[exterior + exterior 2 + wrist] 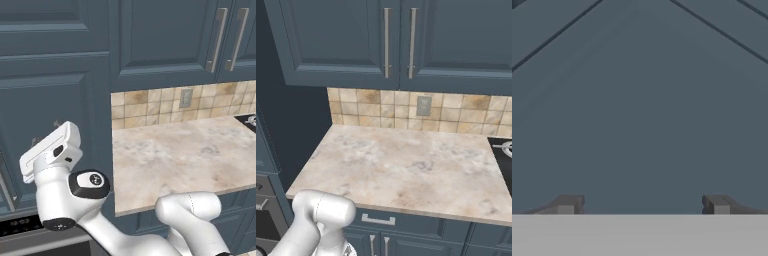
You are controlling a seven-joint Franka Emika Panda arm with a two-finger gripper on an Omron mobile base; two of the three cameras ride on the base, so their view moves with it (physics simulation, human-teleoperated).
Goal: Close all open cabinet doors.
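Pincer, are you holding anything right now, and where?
Nothing. The pincer is open, its fingertips apart, with only a flat cabinet door panel ahead.

Two slate-blue cabinet doors [391, 40] with slim silver bar handles are sitting shut above the counter. A tall slate-blue panelled door [55, 95] is standing left of them.

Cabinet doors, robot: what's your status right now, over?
Gripper open, fingertips wide apart, facing a flat dark slate-blue cabinet door close up. Upper doors with slim silver bar handles look shut. Nothing between fingers and panel.
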